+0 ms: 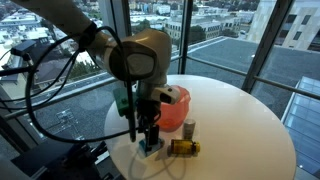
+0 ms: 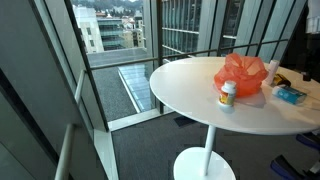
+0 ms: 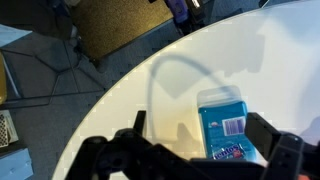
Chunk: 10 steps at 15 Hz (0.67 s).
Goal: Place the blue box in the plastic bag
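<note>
The blue box (image 3: 222,128) is a flat blue Mentos pack with a clear lid, lying on the round white table (image 3: 120,90). It also shows in both exterior views (image 1: 151,148) (image 2: 290,95). My gripper (image 3: 198,128) is open and points down over the box. The box lies between the fingers, closer to the right finger, and neither finger visibly touches it. In an exterior view the gripper (image 1: 148,138) hangs just above the table near its edge. The plastic bag (image 1: 172,108) is orange-red and crumpled, and sits just behind the gripper. It also shows mid-table in an exterior view (image 2: 241,72).
A brown bottle (image 1: 183,147) lies on its side next to the box. A small upright bottle (image 1: 189,127) stands by the bag. A white-capped bottle (image 2: 228,93) stands in front of the bag. The table edge (image 3: 95,125) is close to the gripper. Windows and railings surround the table.
</note>
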Available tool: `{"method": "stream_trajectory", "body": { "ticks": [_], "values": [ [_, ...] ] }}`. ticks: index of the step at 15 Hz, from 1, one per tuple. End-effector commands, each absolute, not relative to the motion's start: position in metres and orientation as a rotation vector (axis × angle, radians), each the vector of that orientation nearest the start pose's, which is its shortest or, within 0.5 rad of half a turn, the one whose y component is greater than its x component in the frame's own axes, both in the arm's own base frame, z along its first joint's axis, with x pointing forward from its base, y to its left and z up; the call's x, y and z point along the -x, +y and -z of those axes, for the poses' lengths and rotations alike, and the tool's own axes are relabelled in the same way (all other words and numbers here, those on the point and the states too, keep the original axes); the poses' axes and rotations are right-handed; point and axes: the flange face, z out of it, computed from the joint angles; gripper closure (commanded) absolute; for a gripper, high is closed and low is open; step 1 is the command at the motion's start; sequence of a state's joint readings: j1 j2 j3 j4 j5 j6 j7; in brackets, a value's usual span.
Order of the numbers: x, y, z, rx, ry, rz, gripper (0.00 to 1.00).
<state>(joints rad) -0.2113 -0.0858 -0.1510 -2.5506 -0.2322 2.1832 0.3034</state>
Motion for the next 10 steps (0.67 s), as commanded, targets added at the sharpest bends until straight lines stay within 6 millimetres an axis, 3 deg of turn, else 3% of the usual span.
{"method": "stream_trajectory", "body": {
  "ticks": [1, 10],
  "values": [
    [-0.386, -0.155, -0.261, 3.163, 0.818, -0.443, 0.00],
    [-0.388, -0.150, -0.230, 3.168, 0.753, -0.283, 0.00]
  ]
}}
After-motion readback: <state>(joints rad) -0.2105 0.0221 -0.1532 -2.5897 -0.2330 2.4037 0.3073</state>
